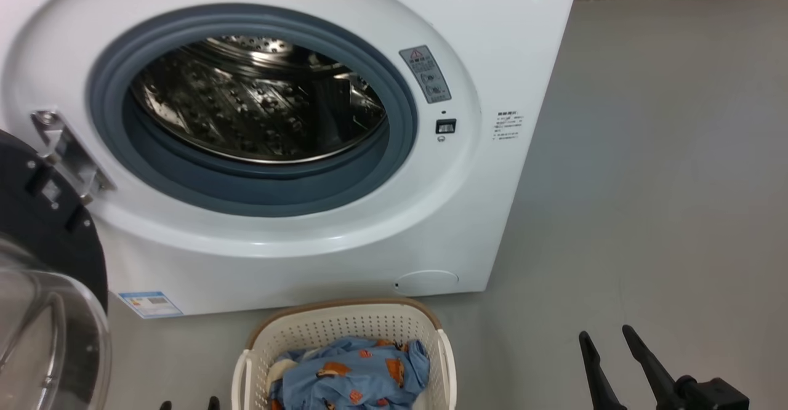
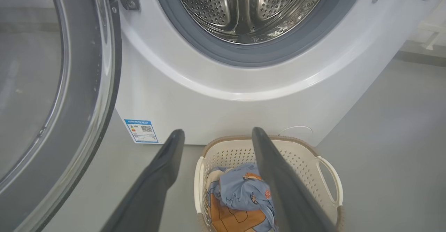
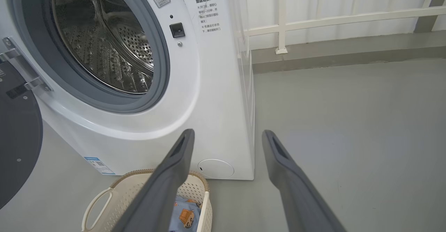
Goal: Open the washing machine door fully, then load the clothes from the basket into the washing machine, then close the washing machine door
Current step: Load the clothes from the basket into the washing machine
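The head camera looks down, close to the washing machine (image 1: 369, 244), its drum (image 1: 258, 102) at eleven o'clock, the basket (image 1: 345, 327) at six. Both wrist cameras sit lower, facing that same front; all share drum and basket.

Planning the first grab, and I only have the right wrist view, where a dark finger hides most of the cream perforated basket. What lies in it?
Observer: The left wrist view shows the clothes heaped in the cream-white perforated plastic basket: light blue printed fabric with an orange piece, and a cream-white piece at one side.
Operator: And the left gripper?
Observer: The left gripper points at that basket, jaws wide apart, empty.
Operator: Is the door clear?
Observer: In the head view the large round black-rimmed door hangs left of the basket, its clear glass bowl bulging out, clear of the steel drum of the white front-loading washing machine.
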Tool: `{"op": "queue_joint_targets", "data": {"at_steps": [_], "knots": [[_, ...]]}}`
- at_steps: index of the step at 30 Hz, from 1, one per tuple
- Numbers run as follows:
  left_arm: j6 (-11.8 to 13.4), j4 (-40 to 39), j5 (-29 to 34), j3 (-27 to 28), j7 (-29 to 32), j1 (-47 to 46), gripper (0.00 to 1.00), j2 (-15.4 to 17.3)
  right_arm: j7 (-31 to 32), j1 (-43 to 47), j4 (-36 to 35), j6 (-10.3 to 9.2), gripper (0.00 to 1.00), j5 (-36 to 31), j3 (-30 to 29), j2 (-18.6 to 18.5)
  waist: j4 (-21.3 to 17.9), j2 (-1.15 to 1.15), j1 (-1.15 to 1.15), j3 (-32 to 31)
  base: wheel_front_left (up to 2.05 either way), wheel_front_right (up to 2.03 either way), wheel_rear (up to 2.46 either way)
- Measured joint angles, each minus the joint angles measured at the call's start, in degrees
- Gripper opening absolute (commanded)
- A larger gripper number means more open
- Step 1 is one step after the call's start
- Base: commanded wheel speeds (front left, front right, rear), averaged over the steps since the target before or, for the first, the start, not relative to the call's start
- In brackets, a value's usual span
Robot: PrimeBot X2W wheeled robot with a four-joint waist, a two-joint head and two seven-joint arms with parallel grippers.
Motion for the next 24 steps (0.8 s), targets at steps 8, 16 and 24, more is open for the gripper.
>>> {"op": "queue_joint_targets", "data": {"at_steps": [8,16,24], "knots": [[-1.0,7.0,0.1,-2.6,0.0,-6.0,1.00,0.7,0.0,-3.7,-0.5,0.00,1.00,-0.3,1.2,0.5,-1.6,0.00,0.00,5.1,0.00,0.00,0.00],[-1.5,17.4,-9.0,-13.1,6.7,-18.1,1.00,5.5,0.0,-10.3,-1.0,0.00,1.00,-0.1,3.8,0.8,-4.0,0.00,0.00,13.7,0.00,0.00,0.00],[-1.5,22.1,-19.6,-20.1,10.4,-25.5,1.00,9.7,0.0,-14.3,-1.3,0.00,1.00,1.2,5.4,0.8,-7.1,0.00,0.00,21.2,0.00,0.00,0.00]]}}
